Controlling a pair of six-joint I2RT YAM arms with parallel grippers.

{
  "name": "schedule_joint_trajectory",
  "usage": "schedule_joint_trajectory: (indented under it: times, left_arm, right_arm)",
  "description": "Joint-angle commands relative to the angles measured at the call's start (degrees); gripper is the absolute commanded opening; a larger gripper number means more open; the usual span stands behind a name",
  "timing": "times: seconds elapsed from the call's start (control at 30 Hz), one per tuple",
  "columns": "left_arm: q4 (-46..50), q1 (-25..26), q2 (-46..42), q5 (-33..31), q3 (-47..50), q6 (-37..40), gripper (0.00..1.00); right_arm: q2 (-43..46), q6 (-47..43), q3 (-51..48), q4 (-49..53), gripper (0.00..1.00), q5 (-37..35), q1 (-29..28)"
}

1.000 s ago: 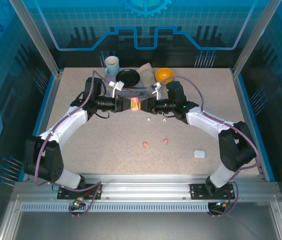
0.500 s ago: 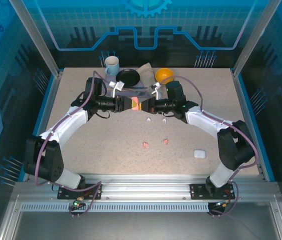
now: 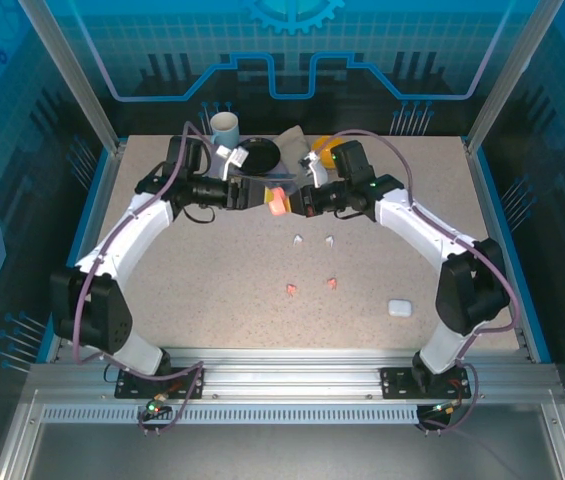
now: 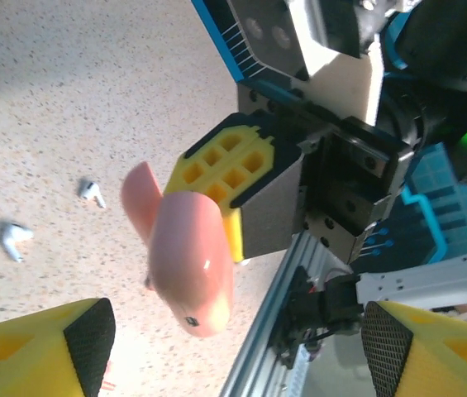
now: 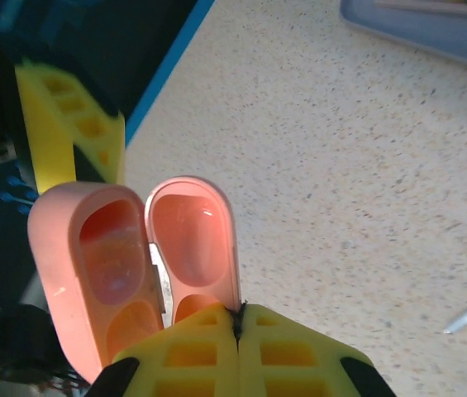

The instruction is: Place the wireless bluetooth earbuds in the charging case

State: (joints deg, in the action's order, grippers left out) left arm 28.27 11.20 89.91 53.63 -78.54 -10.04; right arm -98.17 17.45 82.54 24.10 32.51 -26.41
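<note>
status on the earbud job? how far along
Done: the pink case is open, both halves empty. In hand: the right gripper is shut on it, holding it above the table; the left gripper is open beside it. Left: every insertion. Both white earbuds and both pink earbuds lie loose on the table, and the white case sits at the near right.

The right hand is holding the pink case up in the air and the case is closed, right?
Not quite. The right gripper does hold the pink case up in the air, but the case is open, not closed: the right wrist view shows its lid hinged open beside the body.
</note>
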Motion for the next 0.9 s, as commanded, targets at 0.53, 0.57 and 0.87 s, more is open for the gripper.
schedule_joint_trajectory:
  times: [0.53,0.57,0.87]
  left_arm:
    - [25.13,2.01,16.67,4.23,-10.58,20.68,0.73]
    - [24.91,2.26,17.30,4.18,-10.60,20.58,0.72]
    - [24.50,2.86,20.11,6.61,-10.69,21.30,0.59]
  right_arm:
    - [-7.58,-27.37,8.21,22.83,0.00,-6.95,-2.37]
    - [-7.95,-27.38,8.54,22.91,0.00,-7.00,-2.56]
    - [-10.19,-26.77,10.65,22.75,0.00,-5.80,-3.45]
